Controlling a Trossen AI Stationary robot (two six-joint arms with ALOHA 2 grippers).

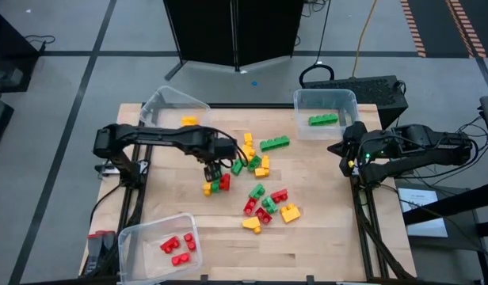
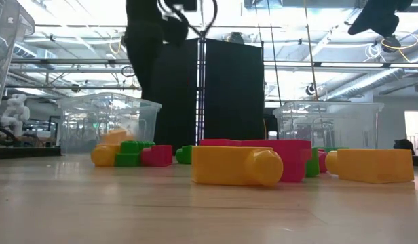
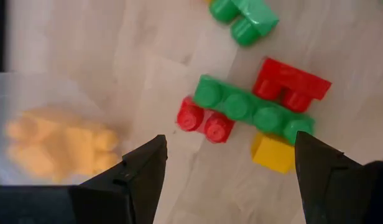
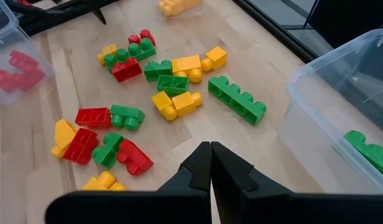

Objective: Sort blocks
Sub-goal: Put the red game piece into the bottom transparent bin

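At the lower left of the high view, a clear bin [image 1: 141, 237] holding red blocks [image 1: 179, 248] is seen at the near edge of the counter [image 1: 331, 253]. Just past it, low in the centre of the frame, a loose cluster of red, green and yellow blocks [image 1: 266, 207] lies spread on the bare wood.

Nearer the middle of the frame, the left claw [image 1: 213, 172] is held over a small knot of blocks [image 1: 216, 185], its fingers standing apart with nothing between them. In the left wrist view a long green block [image 3: 252, 111] is seen in the upper middle of the frame, between the two finger tips and a little ahead of them. Its long axis runs roughly across the gap from one finger to the other, so a turn of the wrist is judged necessary before the narrow sides can be gripped. A red block [image 3: 204, 121] and a yellow block [image 3: 273, 153] touch it, which could crowd the grasp.

The left arm is plainly the nearer. The right claw [image 1: 345, 150] is parked at the right edge of the counter, fingers pressed together and empty.

Farthest, at the upper edge of the counter, a bin [image 1: 174, 107] with a yellow block [image 1: 188, 120] stands upper left, and a bin [image 1: 326, 112] with a green block [image 1: 323, 120] upper right.
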